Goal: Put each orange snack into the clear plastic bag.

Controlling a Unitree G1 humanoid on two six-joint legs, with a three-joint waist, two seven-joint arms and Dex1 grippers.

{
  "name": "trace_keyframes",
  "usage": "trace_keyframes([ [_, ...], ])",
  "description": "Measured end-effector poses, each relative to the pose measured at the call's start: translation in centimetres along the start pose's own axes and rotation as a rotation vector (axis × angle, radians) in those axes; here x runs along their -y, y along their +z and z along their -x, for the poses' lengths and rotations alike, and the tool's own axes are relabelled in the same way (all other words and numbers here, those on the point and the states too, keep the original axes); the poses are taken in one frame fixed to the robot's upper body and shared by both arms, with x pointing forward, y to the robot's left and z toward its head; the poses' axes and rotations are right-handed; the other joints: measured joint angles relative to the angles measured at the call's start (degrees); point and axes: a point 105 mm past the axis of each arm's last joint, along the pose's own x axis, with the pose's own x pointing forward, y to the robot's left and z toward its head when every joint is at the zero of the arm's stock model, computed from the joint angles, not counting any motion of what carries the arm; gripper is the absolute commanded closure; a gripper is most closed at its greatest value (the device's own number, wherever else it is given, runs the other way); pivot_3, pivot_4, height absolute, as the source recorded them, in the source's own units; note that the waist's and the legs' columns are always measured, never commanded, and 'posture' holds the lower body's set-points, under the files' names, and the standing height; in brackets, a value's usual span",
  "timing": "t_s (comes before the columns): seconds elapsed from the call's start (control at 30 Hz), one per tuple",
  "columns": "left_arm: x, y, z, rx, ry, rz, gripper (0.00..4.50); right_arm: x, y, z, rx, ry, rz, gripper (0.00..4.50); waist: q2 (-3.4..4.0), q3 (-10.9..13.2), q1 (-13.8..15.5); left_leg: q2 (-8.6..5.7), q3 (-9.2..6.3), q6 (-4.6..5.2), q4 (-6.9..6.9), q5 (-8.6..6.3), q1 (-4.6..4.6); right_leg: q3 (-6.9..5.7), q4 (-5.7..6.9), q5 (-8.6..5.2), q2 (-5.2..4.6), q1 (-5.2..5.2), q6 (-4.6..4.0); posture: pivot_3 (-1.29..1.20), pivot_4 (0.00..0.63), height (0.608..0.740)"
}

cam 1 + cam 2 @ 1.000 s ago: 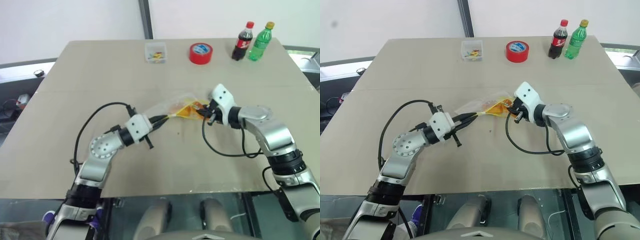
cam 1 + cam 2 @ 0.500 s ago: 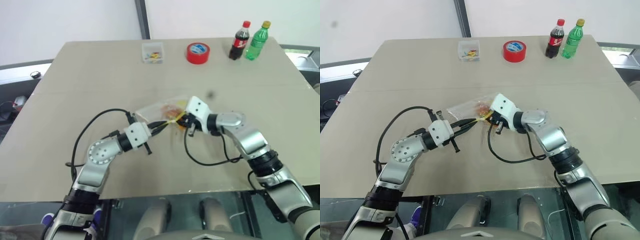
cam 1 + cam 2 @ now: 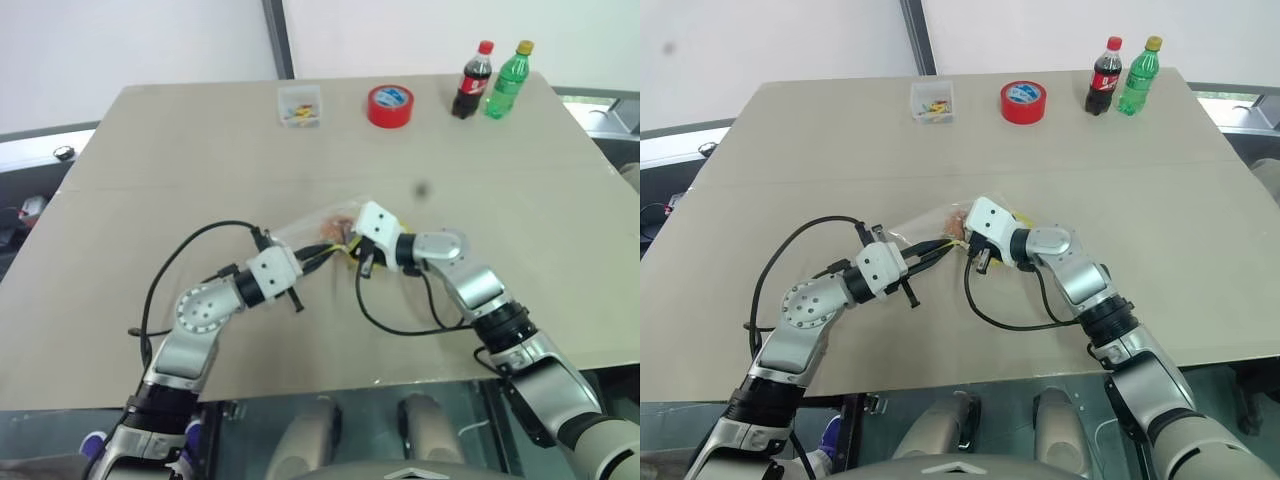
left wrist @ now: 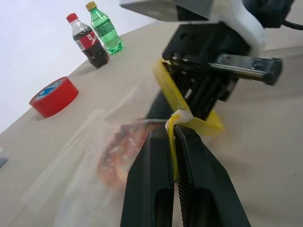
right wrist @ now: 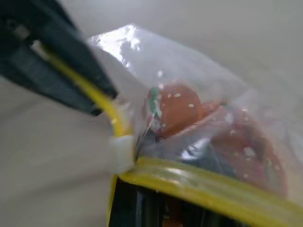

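The orange snacks (image 5: 177,106) lie inside the clear plastic bag (image 3: 318,222), which sits near the middle of the table (image 3: 150,150), held up between the two arms. In the right wrist view two orange pieces show through the film, one nearer the yellow sealing strip (image 5: 199,182) and a second (image 5: 246,151) just beside it, deeper in.

The left gripper (image 4: 173,142) is pinched tight on the yellow strip at one corner of the bag's mouth. The right gripper (image 3: 358,252) is at the mouth from the other side, its fingers pushed in under the strip; whether they are parted or closed cannot be told.

The likely trouble is at the mouth. If the right gripper pulls out with film or strip caught on a finger, the bag could drag sideways, slip from the left gripper's thin pinch, or tip so that a snack slides out. The nearer snack sits close to the opening, so it seems the one most at risk. A pull against the left gripper could also stretch or tear the strip.

Counted: two orange snacks, one clear bag, one red tape roll (image 3: 389,105), one small clear box (image 3: 299,104) of coloured bits, and two bottles, a dark cola bottle (image 3: 470,82) and a green bottle (image 3: 505,80), at the table's far edge.
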Motion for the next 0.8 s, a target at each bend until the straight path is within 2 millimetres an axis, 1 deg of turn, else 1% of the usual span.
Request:
trace_keyframes([
  [0.03, 0.0, 0.0, 0.0, -0.002, 0.004, 0.004, 4.5, 0.2, 0.0, 0.1, 0.002, -0.013, 0.012, 2.75, 0.0, 0.0, 0.03, 0.0, -0.01, 0.0, 0.0, 0.0, 0.01, -0.01, 0.01, 0.0, 0.01, 0.0, 0.0, 0.0, 0.15, 0.74],
  [0.07, -0.1, 0.1, 0.0, -0.002, 0.011, 0.009, 4.5, 0.5, 0.1, 0.1, 0.005, -0.036, 0.025, 2.19, 0.0, 0.0, 0.04, 0.0, -0.01, 0.0, 0.0, 0.0, 0.01, -0.01, 0.02, 0.0, 0.01, 0.0, 0.0, 0.0, 0.15, 0.74],
  [0.1, -0.2, 0.1, 0.0, -0.002, 0.022, 0.019, 4.5, 0.9, 0.2, 0.2, 0.007, -0.064, 0.039, 1.76, 0.0, 0.0, 0.05, 0.0, -0.01, 0.0, 0.0, 0.0, 0.01, -0.01, 0.02, 0.0, 0.01, 0.0, 0.0, 0.0, 0.15, 0.74],
  [0.13, -0.3, 0.1, 0.0, -0.001, 0.029, 0.024, 4.5, 1.1, 0.3, 0.3, 0.009, -0.081, 0.045, 1.76, 0.0, 0.0, 0.06, 0.0, -0.01, 0.0, 0.0, 0.0, 0.01, -0.01, 0.03, 0.0, 0.01, 0.0, 0.0, 0.0, 0.15, 0.74],
  [0.17, -0.5, 0.2, -0.1, 0.002, 0.048, 0.04, 4.5, 1.8, 0.3, 0.8, 0.012, -0.124, 0.061, 1.76, 0.0, 0.0, 0.06, 0.0, -0.01, 0.0, 0.0, 0.0, 0.01, 0.0, 0.02, 0.0, 0.01, -0.01, 0.0, 0.0, 0.15, 0.74],
  [0.23, -0.9, 0.1, 0.0, -0.001, 0.076, 0.063, 4.5, 2.3, 0.8, 1.6, 0.025, -0.155, 0.098, 1.76, 0.0, 0.0, 0.08, 0.0, 0.0, 0.0, 0.0, 0.0, 0.01, 0.0, 0.02, 0.0, 0.01, -0.01, 0.0, 0.0, 0.15, 0.74],
  [0.37, -1.9, 0.0, 0.1, -0.003, 0.135, 0.116, 4.5, 2.6, 1.6, 4.1, 0.036, -0.188, 0.153, 1.76, 0.0, 0.0, 0.23, 0.0, 0.0, 0.0, 0.01, 0.0, -0.01, 0.0, -0.01, 0.0, 0.0, 0.0, 0.0, 0.0, 0.15, 0.74],
  [0.43, -2.6, 0.3, -0.1, 0.014, 0.159, 0.132, 4.5, 2.5, 1.8, 5.3, 0.019, -0.194, 0.209, 1.76, 0.0, 0.0, 0.31, 0.0, 0.0, 0.0, 0.01, -0.01, -0.01, -0.01, -0.01, 0.0, 0.0, 0.0, 0.0, 0.0, 0.15, 0.74],
  [0.53, -3.7, 0.8, -0.2, 0.029, 0.188, 0.122, 4.5, 2.4, 1.6, 6.7, -0.029, -0.212, 0.294, 1.76, 0.0, 0.0, 0.35, 0.0, 0.02, 0.0, 0.01, -0.01, -0.01, -0.01, 0.0, 0.0, 0.0, 0.0, 0.0, 0.0, 0.15, 0.74],
  [0.6, -4.1, 1.1, -0.3, 0.037, 0.191, 0.111, 4.5, 2.8, 1.0, 7.6, -0.085, -0.243, 0.349, 1.76, 0.0, 0.0, 0.19, 0.0, 0.07, 0.0, 0.01, -0.01, 0.0, 0.03, 0.0, 0.0, 0.0, 0.0, 0.0, 0.0, 0.15, 0.74],
  [0.7, -4.1, 1.2, -0.3, 0.038, 0.188, 0.11, 4.5, 4.2, -0.7, 8.7, -0.215, -0.318, 0.477, 1.76, -0.01, 0.0, 0.19, 0.0, 0.07, -0.01, 0.01, 0.0, 0.01, 0.03, 0.0, 0.0, 0.01, 0.0, 0.0, 0.0, 0.15, 0.74],
  [0.73, -4.1, 1.2, -0.3, 0.038, 0.187, 0.11, 4.5, 4.4, -1.0, 8.8, -0.232, -0.326, 0.483, 1.76, -0.01, 0.0, 0.23, 0.0, 0.07, -0.01, 0.01, 0.0, 0.01, 0.03, 0.0, 0.0, 0.01, 0.0, 0.0, 0.0, 0.15, 0.74],
  [0.8, -4.1, 1.2, -0.3, 0.039, 0.181, 0.109, 4.5, 5.2, -2.9, 9.2, -0.312, -0.343, 0.526, 1.76, -0.01, 0.0, 0.3, 0.0, 0.08, -0.02, 0.01, 0.0, 0.01, 0.03, 0.0, 0.0, 0.01, 0.0, 0.0, 0.0, 0.15, 0.74],
])
